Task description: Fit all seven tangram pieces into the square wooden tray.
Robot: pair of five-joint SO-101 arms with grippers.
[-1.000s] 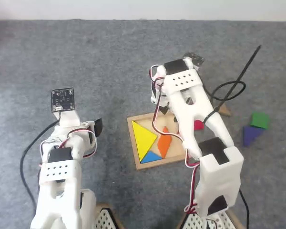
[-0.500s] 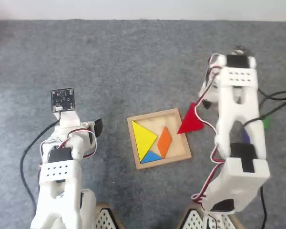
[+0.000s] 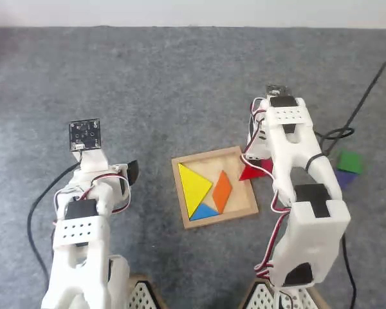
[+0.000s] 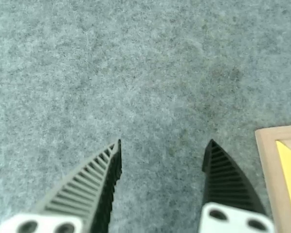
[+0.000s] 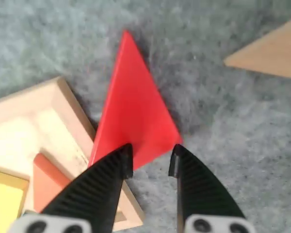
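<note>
Left of the tray (image 3: 213, 154), the left tool (image 4: 162, 145) hangs wide open and empty over the grey bench (image 3: 148, 84). At the tray's right rim, the right tool (image 5: 151, 153) is nearly closed, over the red triangle (image 5: 133, 111), not yet holding it. Further right of the tray lie a green piece (image 3: 349, 161) and a purple piece (image 3: 343, 178).

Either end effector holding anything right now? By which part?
Right end effector is over the red triangle, holding nothing. Left end effector is open, empty.
</note>
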